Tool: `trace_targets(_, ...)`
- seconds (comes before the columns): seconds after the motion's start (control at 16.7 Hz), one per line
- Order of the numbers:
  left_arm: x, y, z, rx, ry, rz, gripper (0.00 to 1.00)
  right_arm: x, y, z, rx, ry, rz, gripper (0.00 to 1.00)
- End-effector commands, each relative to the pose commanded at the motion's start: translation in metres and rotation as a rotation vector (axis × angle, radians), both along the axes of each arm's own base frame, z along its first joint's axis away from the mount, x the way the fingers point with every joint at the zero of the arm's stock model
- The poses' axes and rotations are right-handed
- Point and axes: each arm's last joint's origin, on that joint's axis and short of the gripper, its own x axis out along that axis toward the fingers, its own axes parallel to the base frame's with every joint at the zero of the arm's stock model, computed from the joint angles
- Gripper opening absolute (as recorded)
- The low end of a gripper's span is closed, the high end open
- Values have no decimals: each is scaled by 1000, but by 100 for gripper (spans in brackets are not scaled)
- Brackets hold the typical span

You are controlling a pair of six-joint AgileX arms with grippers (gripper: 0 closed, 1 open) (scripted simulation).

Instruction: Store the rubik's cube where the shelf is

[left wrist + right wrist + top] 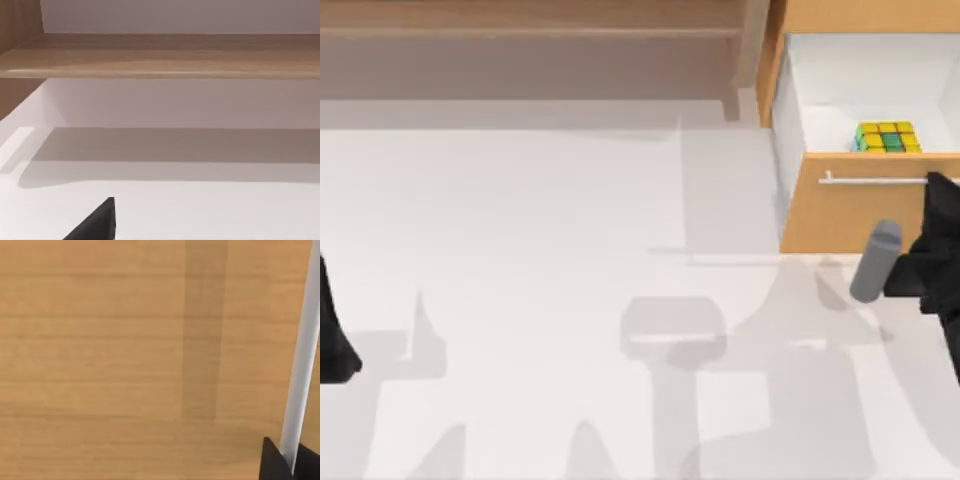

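At the drawer front, right claw [942,190] on the silver handle [875,180], fingers [275,462] pinching that bar | right arm reaches in from the desk's [570,300] right edge | rubik's cube [887,137] just behind the claw, inside the open drawer [840,100] | shelf [530,45] far to its left | left arm [332,330] parked at left edge.

right claw [938,185] sits far right, fingers flanking a thin bar; left arm [332,330] parked far left.

Top view overhead — wrist views near shelf [160,55], drawer front [125,360].
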Motion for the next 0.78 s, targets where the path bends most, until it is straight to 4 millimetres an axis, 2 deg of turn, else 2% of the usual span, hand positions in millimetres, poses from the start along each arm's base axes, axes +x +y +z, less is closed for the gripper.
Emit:
trace_targets(0.3, 0, 0, 0, 0, 0, 0, 100, -6, 0, 1, 2, -6, 0, 0)
trace_targets(0.78, 0, 0, 0, 0, 0, 0, 100, -6, 0, 1, 2, -6, 0, 60)
